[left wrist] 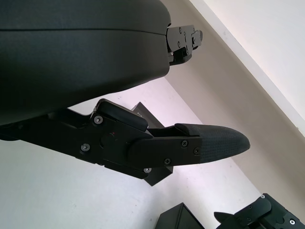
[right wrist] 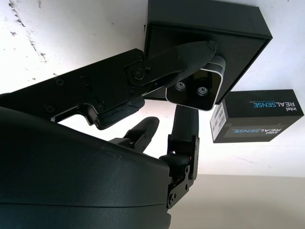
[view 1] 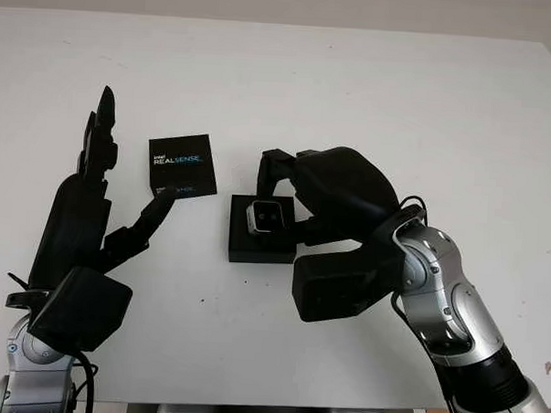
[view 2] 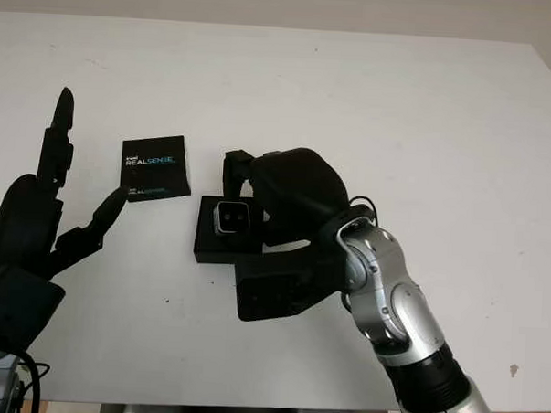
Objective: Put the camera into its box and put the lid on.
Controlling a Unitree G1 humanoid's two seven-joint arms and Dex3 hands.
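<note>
White table surface [view 1: 372,92] carries all items. A black box [view 1: 261,242], lid off, is located near the centre of the table. The silver camera [view 1: 268,218], with two round lenses facing upward, is positioned over the box; whether it is seated in the box cannot be told. The camera is clamped by the right hand [view 1: 326,204], which comes in from 5 o'clock; in the right wrist view one finger [right wrist: 190,57] is seen pressed along one edge of the camera and another finger against the opposite edge.

The black lid [view 1: 182,165] is placed flat on the table at 10 o'clock from the box, close to it but apart. White and blue lettering "intel REALSENSE" is printed on its top face, with a smaller blue line beneath that cannot be read. A white label on the lid's side wall is seen in the right wrist view; its text is too small to read.

The left hand [view 1: 102,199] is raised at 9 o'clock from the lid, open, nothing being held. One fingertip [view 1: 162,204] is located just beside the lid's near edge; contact cannot be confirmed.
</note>
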